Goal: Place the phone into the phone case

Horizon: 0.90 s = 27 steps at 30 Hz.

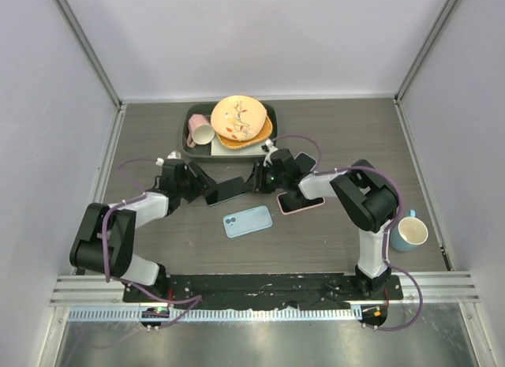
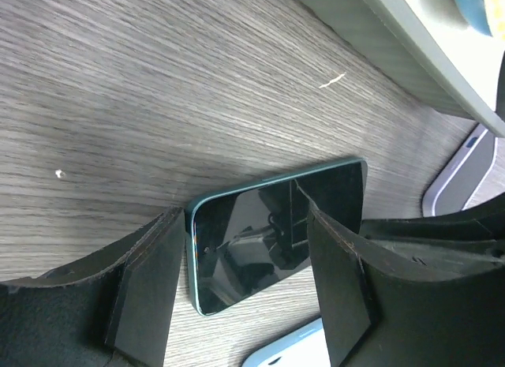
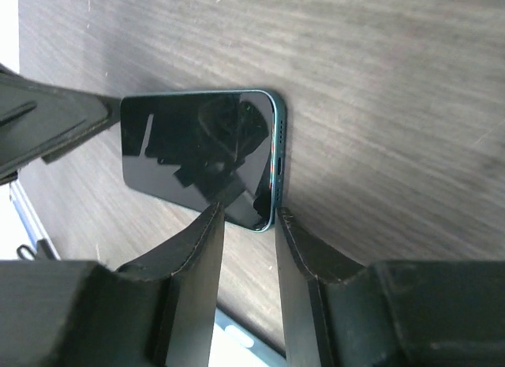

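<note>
Phone lies at tabletop centre, with the light-blue phone case just beside it at 5 o'clock. Right claw is part open, flanking the phone's end, not clearly gripping it. Left claw is spread, straddling its sides.

Dark-screened teal phone lies face-up beside the light-blue case.

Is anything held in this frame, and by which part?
Cannot be told for sure. The dark phone lies on the table; left fingers straddle one end, right fingers flank the opposite corner, neither clearly gripping.
</note>
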Motion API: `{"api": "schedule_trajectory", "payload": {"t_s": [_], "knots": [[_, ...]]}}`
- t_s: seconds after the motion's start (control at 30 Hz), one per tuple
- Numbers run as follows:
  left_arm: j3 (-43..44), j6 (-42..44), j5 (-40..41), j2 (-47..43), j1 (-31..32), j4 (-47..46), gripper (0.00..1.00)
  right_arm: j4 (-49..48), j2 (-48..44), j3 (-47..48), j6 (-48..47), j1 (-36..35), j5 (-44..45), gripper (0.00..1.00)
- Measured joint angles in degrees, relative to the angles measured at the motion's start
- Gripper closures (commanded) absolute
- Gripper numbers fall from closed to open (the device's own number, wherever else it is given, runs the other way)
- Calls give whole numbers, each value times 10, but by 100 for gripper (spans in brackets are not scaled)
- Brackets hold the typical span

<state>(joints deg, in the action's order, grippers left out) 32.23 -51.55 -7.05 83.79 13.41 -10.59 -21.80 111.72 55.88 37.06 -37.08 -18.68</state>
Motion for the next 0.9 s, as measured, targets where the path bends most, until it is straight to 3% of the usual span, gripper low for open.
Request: {"api": "schedule_trajectory", "payload": {"t_s": [0.2,0.4,0.67,0.9], "knots": [[22,37,25,-13,6,75,28,10,-12,-9,6,-11,-30,48],[18,58,34,-55,8,153,27,16,-42,-10,1,-24,-33,46],[-23,55,10,-92,-18,144,28,22,-43,-9,-3,-20,-36,46],[-50,39,-32,-82,-23,72,32,21,-19,-4,-6,-19,-42,49]]}}
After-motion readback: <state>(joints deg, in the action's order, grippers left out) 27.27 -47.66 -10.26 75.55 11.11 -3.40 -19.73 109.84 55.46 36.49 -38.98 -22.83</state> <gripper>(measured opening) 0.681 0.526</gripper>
